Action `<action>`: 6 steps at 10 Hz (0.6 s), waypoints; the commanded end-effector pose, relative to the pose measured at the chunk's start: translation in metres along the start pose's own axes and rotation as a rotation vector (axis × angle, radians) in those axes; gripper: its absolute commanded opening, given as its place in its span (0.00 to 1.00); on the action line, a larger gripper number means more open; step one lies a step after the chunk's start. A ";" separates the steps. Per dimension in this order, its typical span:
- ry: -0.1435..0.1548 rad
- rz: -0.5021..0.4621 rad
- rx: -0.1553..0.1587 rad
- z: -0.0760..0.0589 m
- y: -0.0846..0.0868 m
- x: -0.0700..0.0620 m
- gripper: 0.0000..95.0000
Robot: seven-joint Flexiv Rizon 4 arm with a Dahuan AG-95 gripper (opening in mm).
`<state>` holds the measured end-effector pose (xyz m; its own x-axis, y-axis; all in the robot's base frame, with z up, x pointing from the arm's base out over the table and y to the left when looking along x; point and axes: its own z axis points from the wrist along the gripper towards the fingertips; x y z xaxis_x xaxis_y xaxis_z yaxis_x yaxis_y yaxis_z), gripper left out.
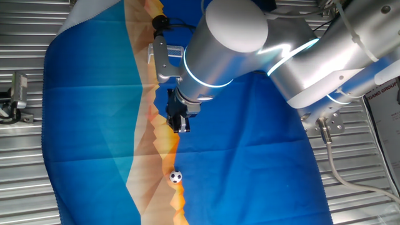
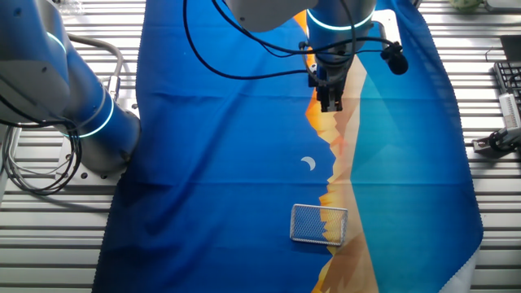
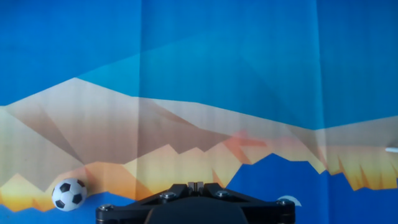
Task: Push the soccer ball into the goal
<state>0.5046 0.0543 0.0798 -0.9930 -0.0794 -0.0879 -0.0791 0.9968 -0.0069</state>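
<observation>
My tool point(image 1: 180, 125) hangs above the cloth-covered surface point(image 1: 262, 175) with fingertips closed together and empty, suited to pushing. The soccer ball point(image 1: 176, 177) lies apart from the tool, along the orange band. The goal point(image 2: 319, 225) stands well beyond, mesh upright.

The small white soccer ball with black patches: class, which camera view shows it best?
The hand view: the small white soccer ball with black patches appears largest there, patches distinct. One fixed view shows it tiny on the orange print. In the other fixed view I cannot find it.

Slatted metal table point(image 1: 25, 187), printed blue cloth point(image 2: 212, 163) spread across it
</observation>
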 end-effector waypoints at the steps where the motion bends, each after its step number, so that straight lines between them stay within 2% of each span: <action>1: 0.026 -0.062 0.002 0.001 0.000 0.000 0.00; 3: 0.039 -0.094 -0.006 0.001 0.000 0.000 0.00; 6: 0.035 -0.143 -0.021 0.001 0.000 0.000 0.00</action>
<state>0.5054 0.0544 0.0790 -0.9732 -0.2243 -0.0507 -0.2249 0.9744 0.0050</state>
